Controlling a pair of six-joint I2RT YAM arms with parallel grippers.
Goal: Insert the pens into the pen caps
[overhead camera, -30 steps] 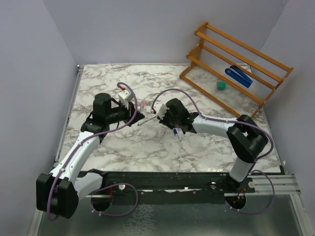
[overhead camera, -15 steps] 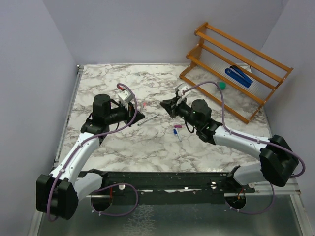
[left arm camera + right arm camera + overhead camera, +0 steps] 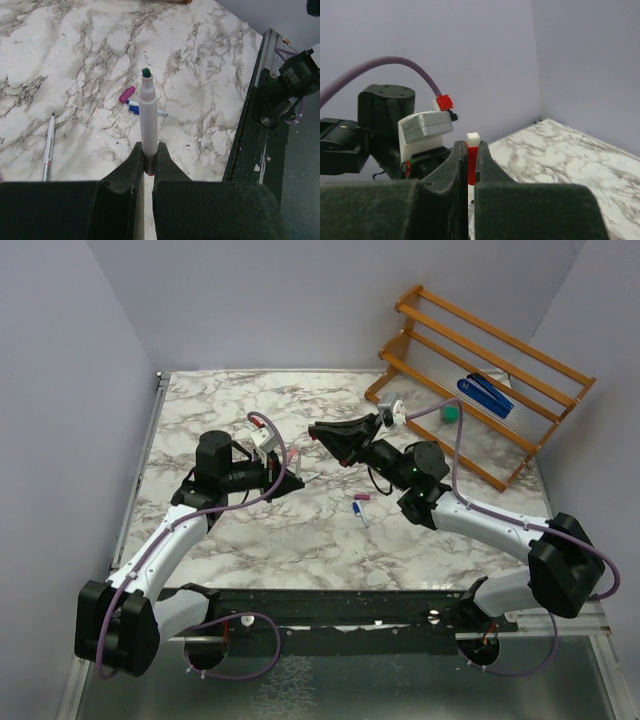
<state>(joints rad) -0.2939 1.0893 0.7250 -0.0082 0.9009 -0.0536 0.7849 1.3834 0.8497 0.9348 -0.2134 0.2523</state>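
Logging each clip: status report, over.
Left gripper shut on pen. Right gripper shut on red cap. Not yet joined. Spare pen, pink cap on table, below the path.

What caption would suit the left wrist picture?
Left end effector grips an uncapped pen over a marble table.

Left hand (image 3: 148, 152) clamped, right hand (image 3: 468, 155) clamped, aloft, tips facing

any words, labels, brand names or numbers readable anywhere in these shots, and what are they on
No text can be read in any view.
Loose pen lying on the table: small dark print along the barrel, too small to read.
Silver camera housing on the left arm's wrist: a faint mark on its face, too blurred to read.
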